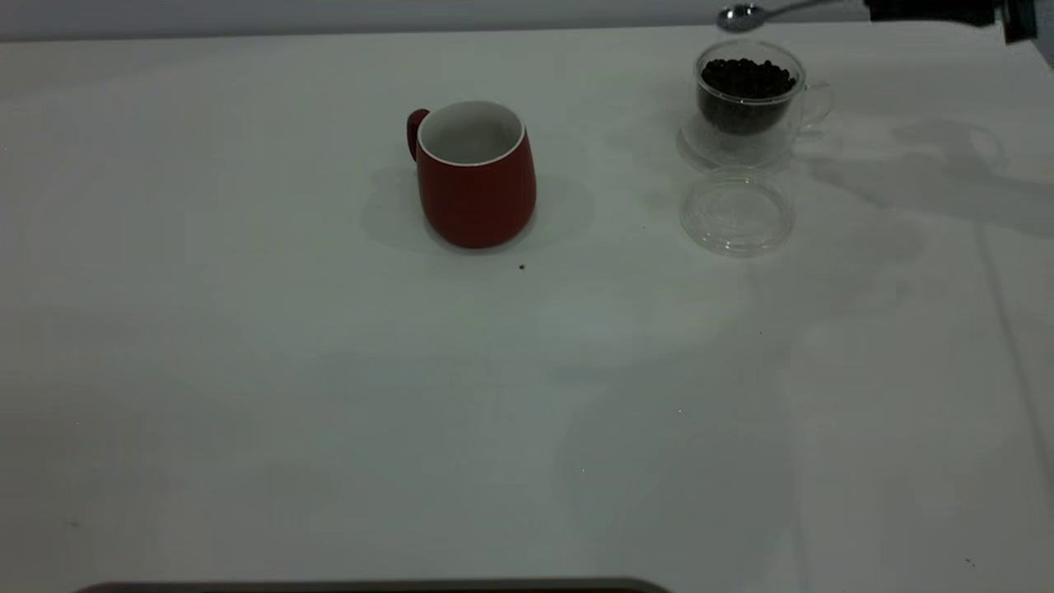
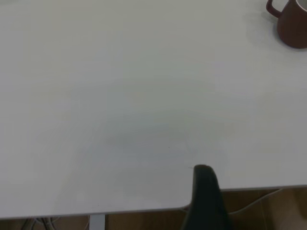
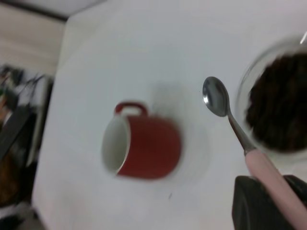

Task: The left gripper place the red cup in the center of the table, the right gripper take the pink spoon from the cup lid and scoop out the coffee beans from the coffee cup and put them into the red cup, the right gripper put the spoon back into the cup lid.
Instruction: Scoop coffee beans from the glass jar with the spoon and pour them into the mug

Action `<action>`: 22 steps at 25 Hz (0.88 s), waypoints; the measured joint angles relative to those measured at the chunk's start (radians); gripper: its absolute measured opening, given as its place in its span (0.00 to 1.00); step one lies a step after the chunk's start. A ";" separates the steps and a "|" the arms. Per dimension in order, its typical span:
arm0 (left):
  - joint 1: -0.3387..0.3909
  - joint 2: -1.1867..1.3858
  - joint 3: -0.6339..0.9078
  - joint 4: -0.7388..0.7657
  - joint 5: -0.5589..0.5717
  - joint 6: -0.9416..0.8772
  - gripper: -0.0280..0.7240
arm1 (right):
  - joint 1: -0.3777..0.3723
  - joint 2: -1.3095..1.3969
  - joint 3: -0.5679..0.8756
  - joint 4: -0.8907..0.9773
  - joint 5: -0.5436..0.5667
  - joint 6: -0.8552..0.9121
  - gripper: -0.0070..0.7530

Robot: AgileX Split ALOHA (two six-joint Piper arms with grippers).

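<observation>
The red cup stands upright near the table's middle, handle toward the far left, and looks empty. It also shows in the right wrist view and the left wrist view. The glass coffee cup holds dark coffee beans. The clear cup lid lies empty in front of it. My right gripper is shut on the pink handle of the spoon. It holds the spoon's empty metal bowl in the air just above the coffee cup. My left gripper is parked at the table's edge, far from the red cup.
One stray bean lies just in front of the red cup. The white table has wide bare room at the left and front. A dark edge runs along the bottom of the exterior view.
</observation>
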 joint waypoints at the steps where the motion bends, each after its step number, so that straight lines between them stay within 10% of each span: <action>1: 0.000 0.000 0.000 0.000 0.000 0.000 0.82 | 0.001 0.005 -0.006 0.001 -0.018 0.011 0.14; 22: 0.000 0.000 0.000 0.000 0.000 -0.001 0.82 | 0.006 0.117 -0.014 0.015 -0.073 0.043 0.14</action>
